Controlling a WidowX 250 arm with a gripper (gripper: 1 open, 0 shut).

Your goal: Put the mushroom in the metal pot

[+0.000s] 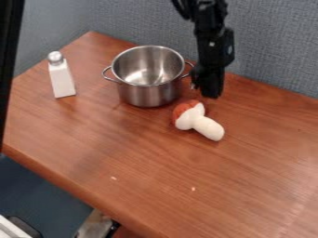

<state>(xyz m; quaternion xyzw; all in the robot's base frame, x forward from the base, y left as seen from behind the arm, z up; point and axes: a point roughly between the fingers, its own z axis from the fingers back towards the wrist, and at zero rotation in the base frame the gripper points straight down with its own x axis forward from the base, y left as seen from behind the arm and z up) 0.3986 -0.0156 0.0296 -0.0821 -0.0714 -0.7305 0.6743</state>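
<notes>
Mushroom (pixel 199 120) on table (pixel 149 163), outside the pot (pixel 147 82)

Toy mushroom lying on its side on the brown wooden table, just beside the metal pot. Reddish cap with pale spots faces the pot; thick cream stem points away from it, toward the lower right as I look at it. Nothing on top of it.

Pot: shiny steel, upright, rim open, two small side handles. Its inside shows bare metal at the bottom.

Black gripper (pixel 210 94) hangs from the black arm (pixel 207 33), fingers down, to the right of the pot and behind the mushroom from here. Apart from the mushroom, so not grasping it. Clenched or released? Can't tell, the fingers blend into one dark shape.

White bottle (pixel 61 78) with grey cap, upright, left of the pot, near the table edge. Blue-grey textured wall (pixel 276 46) behind. Black strip (pixel 10 46) down the upper left side, too little showing to name. A few tiny pale specks on the wood, closer to me.
</notes>
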